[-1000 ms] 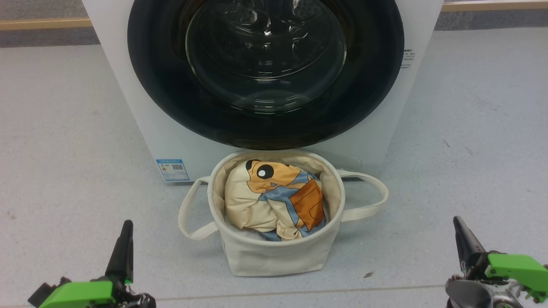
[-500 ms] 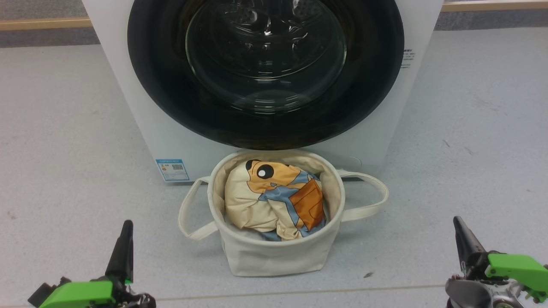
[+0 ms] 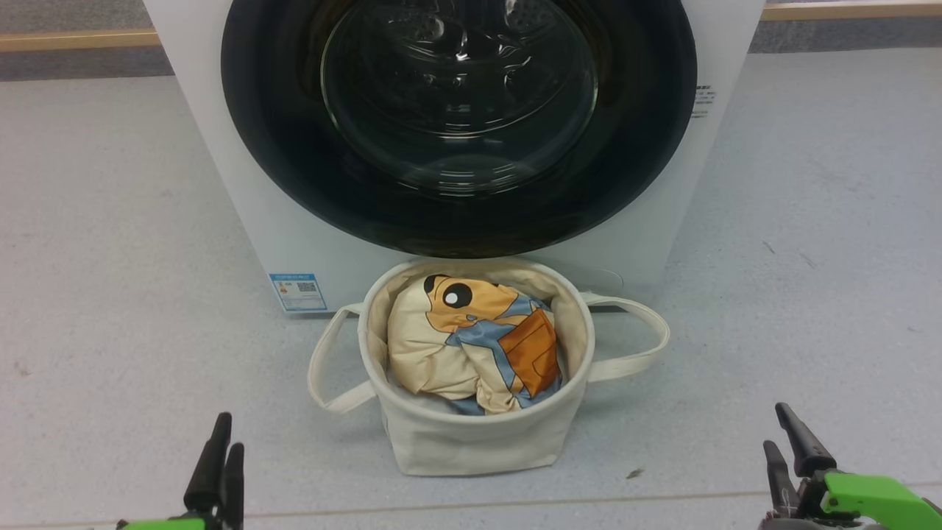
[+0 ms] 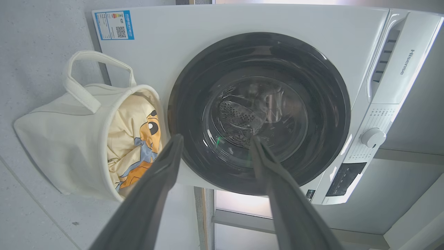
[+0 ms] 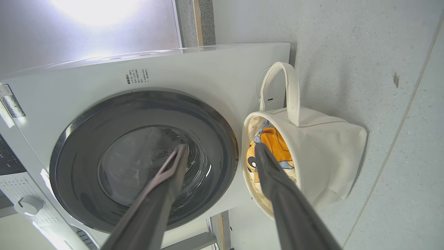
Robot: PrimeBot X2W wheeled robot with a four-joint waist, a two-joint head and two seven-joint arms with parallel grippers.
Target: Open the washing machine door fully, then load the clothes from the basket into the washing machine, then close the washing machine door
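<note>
The white washing machine [image 3: 294,243] stands straight ahead with its door [image 3: 280,147] shut, black rim around the clear glass bowl. The cream canvas basket [image 3: 471,442] sits on the floor right against the machine, below the door. In it lies the cream garment [image 3: 427,346] with the orange-and-blue cartoon print. The light blue garment is hidden. My left gripper [image 3: 227,432] is low at the left and my right gripper [image 3: 774,425] low at the right, both short of the basket. Each is open and holds nothing, as the left gripper [image 4: 215,138] and right gripper [image 5: 219,147] wrist views show.
Grey floor [image 3: 110,258] spreads on both sides of the machine and the basket. The basket's looped handles [image 3: 640,346] stick out left and right. A blue label [image 3: 297,291] marks the machine's lower left corner. The control knob [image 4: 373,137] sits beyond the door.
Both grippers have sunk lower in the head view and opened, so two fingers of each now show. The picture has shifted a little. Basket and door are unmoved.
</note>
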